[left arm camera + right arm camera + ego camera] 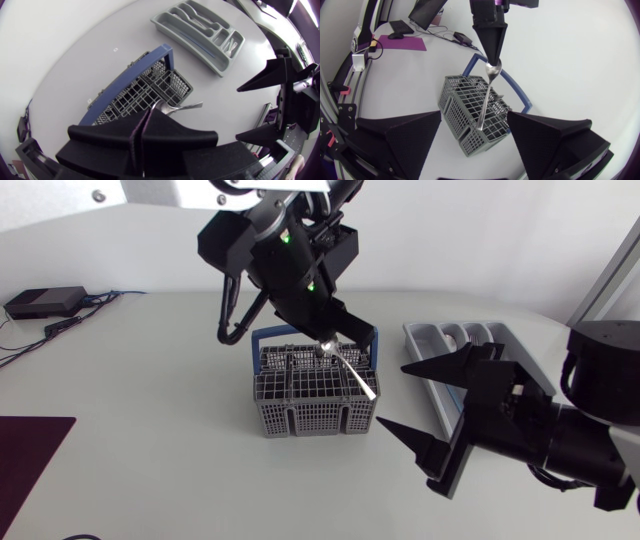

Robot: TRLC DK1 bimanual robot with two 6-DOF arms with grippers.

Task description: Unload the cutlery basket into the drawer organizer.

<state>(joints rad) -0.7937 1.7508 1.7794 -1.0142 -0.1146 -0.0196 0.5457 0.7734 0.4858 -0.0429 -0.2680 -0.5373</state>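
Spoon (pixel 486 100) hangs pinched at its bowl in left tool (pixel 493 59) above basket (pixel 315 408); right tool (pixel 393 395) spread wide beside organizer (pixel 440 336).

We see our pale grey table (pixel 150 390) carrying a grey cutlery basket (pixel 315 418) near the middle and the grey drawer organizer (pixel 418 345) close by to its right. A purple mat (pixel 25 460) and a black box (pixel 45 302) with cables (pixel 62 326) lie at the left.

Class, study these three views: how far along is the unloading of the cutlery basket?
Done: some cutlery already lies in the organizer. In hand: the left gripper is shut on a spoon, held over the basket. Left: that spoon must reach the organizer; whether more remains in the basket is hard to tell. The right gripper is open and empty.
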